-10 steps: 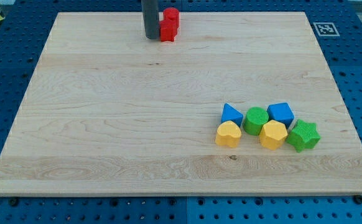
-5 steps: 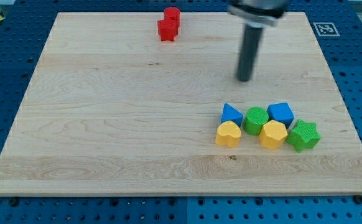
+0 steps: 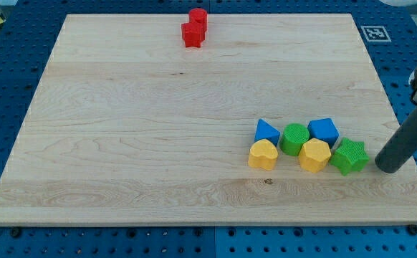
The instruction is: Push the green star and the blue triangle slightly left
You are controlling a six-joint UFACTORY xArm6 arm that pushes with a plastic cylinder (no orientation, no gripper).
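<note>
Tip (image 3: 387,168) beside green star (image 3: 350,156) (near board's (image 3: 158,143) right edge).

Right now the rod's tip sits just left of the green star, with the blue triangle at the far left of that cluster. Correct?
Not quite. My tip sits just right of the green star, as the camera view shows. The blue triangle is indeed at the cluster's far left.

my tip (image 3: 387,168) | moved from board's top to just right of green star (image 3: 350,156)
</note>
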